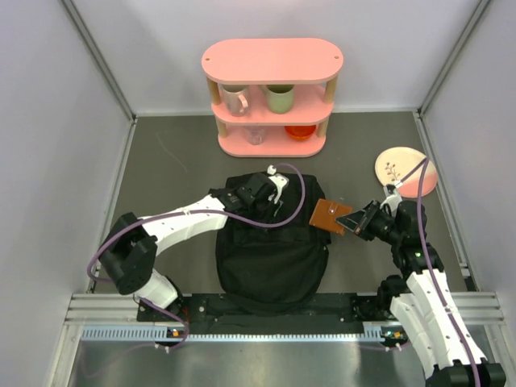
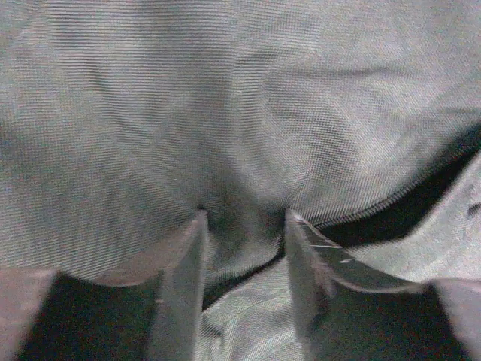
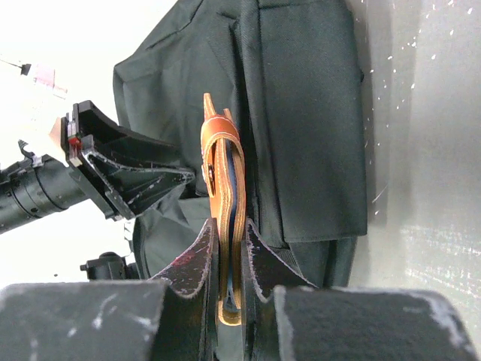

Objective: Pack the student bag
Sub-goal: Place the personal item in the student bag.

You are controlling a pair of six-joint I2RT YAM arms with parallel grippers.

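Step, we reckon: opening the bag (image 1: 270,258) | left end effector (image 2: 244,219) half open astride a bag fold, mid-worktop | right end effector (image 3: 229,233) clamps brown wallet (image 3: 224,173) | next: pinch, lift, slot wallet in

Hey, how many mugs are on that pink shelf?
2. A pale mug stands left on the middle tier of the pink shelf, and a green mug stands to its right. The top board could hide more behind.
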